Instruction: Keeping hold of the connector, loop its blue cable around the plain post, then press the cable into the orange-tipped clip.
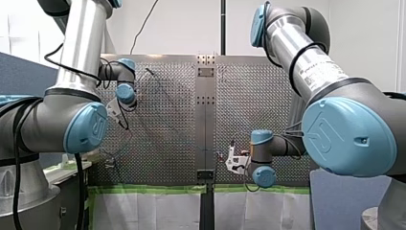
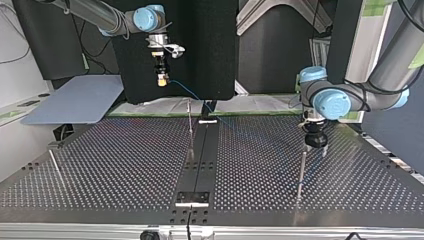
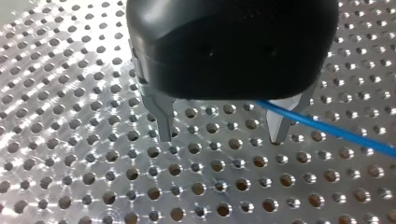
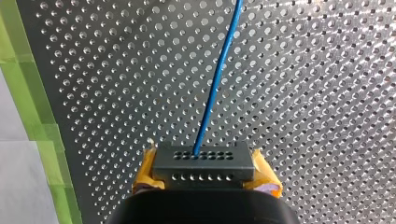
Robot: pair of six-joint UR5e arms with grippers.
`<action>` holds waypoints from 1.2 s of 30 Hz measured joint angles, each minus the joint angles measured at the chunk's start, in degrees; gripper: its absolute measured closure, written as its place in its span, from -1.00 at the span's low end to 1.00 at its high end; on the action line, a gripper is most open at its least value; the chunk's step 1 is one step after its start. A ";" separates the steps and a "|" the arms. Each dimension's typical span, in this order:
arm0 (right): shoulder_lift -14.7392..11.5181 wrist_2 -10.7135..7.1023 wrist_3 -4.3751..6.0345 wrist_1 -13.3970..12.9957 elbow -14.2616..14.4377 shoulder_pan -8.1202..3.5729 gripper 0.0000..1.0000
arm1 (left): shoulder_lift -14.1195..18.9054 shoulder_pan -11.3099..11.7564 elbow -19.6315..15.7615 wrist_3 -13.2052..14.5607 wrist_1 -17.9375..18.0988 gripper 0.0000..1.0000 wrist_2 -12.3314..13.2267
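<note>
My right end effector [image 2: 161, 79] hangs above the far edge of the worktop [image 2: 125, 165], its yellow pads [image 4: 266, 179] closed on the dark connector [image 4: 204, 163]. The blue cable [image 4: 217, 79] leaves a hole in the connector's face and runs out over the perforated metal. My left end effector [image 3: 222, 128] sits low over the worktop at the top view's right, its metal fingers [image 3: 164, 119] spread wide and gripping nothing. The cable passes close by one of them. An upright post [image 2: 301, 170] stands just beside it, and a thin rod [image 2: 190, 125] rises near the dark strip [image 2: 205, 155] down the worktop's middle. Green tape [image 4: 28, 84] edges the plate, with a pale sheet [image 2: 160, 106] beyond. A grey-blue board [image 2: 75, 100] lies at the top view's left, in front of a black panel [image 2: 200, 45]
</note>
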 joint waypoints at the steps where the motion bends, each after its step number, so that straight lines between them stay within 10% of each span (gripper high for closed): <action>1: 0.01 0.00 0.00 0.02 -0.01 0.00 1.00 | 0.01 0.05 0.00 0.01 0.28 -1.00 -0.12; 36: 0.00 0.00 0.08 0.32 -0.05 0.08 1.00 | 5.28 -1.64 -1.51 3.94 -6.64 -1.00 -2.99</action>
